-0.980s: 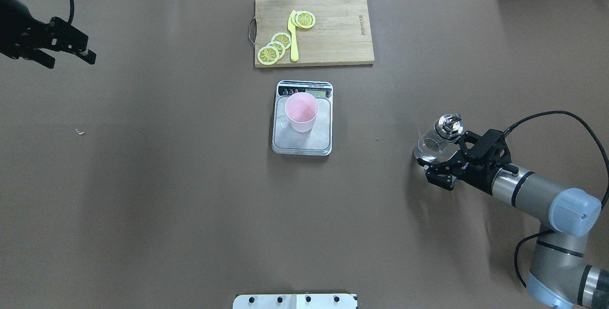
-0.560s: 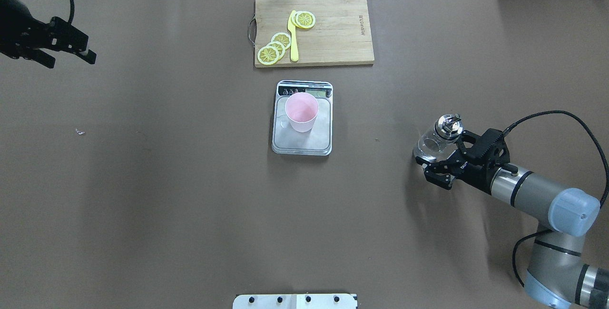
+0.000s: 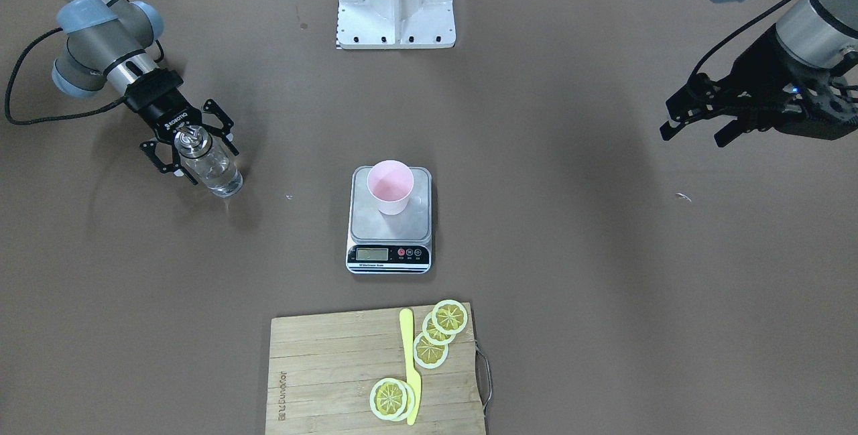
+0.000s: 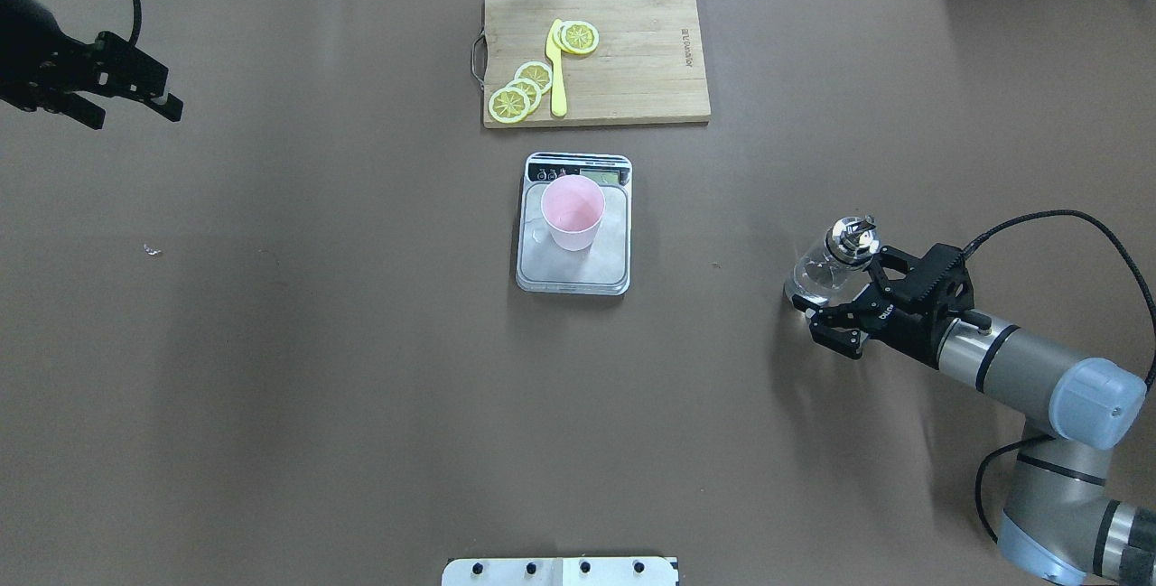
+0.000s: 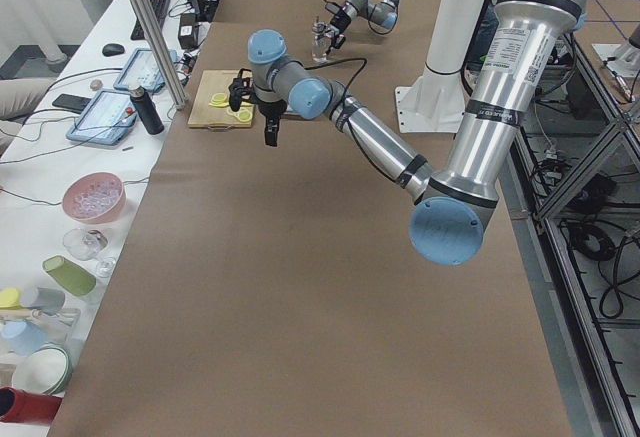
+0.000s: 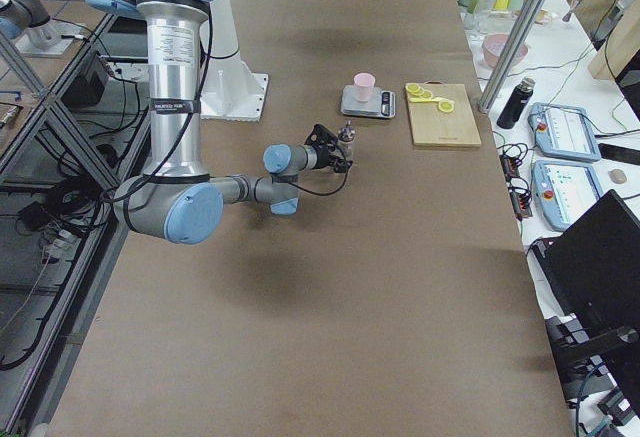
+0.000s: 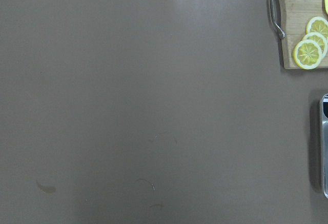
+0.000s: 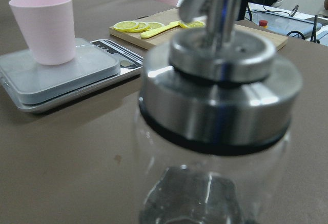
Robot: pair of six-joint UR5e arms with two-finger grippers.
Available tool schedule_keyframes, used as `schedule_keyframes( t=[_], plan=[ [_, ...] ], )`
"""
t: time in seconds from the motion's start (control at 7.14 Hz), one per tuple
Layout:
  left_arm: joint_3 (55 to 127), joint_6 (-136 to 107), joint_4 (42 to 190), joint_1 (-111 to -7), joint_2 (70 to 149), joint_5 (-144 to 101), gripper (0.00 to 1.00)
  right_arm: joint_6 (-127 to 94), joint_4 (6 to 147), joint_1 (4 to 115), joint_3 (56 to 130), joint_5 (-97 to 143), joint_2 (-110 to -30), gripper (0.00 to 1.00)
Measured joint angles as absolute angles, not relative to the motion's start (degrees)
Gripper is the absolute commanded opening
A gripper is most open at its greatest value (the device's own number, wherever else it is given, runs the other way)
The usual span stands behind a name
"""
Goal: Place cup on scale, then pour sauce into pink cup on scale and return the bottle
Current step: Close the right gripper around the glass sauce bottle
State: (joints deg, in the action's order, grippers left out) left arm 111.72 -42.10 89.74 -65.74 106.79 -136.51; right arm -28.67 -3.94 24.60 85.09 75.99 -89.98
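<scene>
The pale-pink cup (image 4: 572, 211) stands upright on the steel scale (image 4: 596, 268) at the table's middle; both also show in the front view, the cup (image 3: 389, 187) on the scale (image 3: 389, 234). The clear glass bottle (image 4: 820, 272) with its silver spout cap stands on the table at the right. My right gripper (image 4: 835, 299) is open, with a finger on each side of the bottle (image 3: 216, 172). The right wrist view shows the bottle's cap (image 8: 220, 80) very close. My left gripper (image 4: 134, 114) is open and empty, high at the far left.
A wooden cutting board (image 4: 632, 71) with lemon slices (image 4: 522, 89) and a yellow knife (image 4: 557, 71) lies just beyond the scale. The robot's base plate (image 4: 560, 572) is at the near edge. A small white scrap (image 4: 151, 250) lies on the brown table cover at the left.
My right wrist has hardly moved, and its fingers stay open around the bottle. The bottle, cup and left gripper have hardly moved.
</scene>
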Motion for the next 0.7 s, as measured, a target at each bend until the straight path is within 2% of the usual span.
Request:
schedule_keyframes(
  t=[0.7],
  plan=[
    [111.8, -42.1, 89.74, -65.74, 106.87, -136.5, 0.95, -28.46, -4.74, 24.79, 84.26, 75.04, -88.62, 0.9]
  ],
)
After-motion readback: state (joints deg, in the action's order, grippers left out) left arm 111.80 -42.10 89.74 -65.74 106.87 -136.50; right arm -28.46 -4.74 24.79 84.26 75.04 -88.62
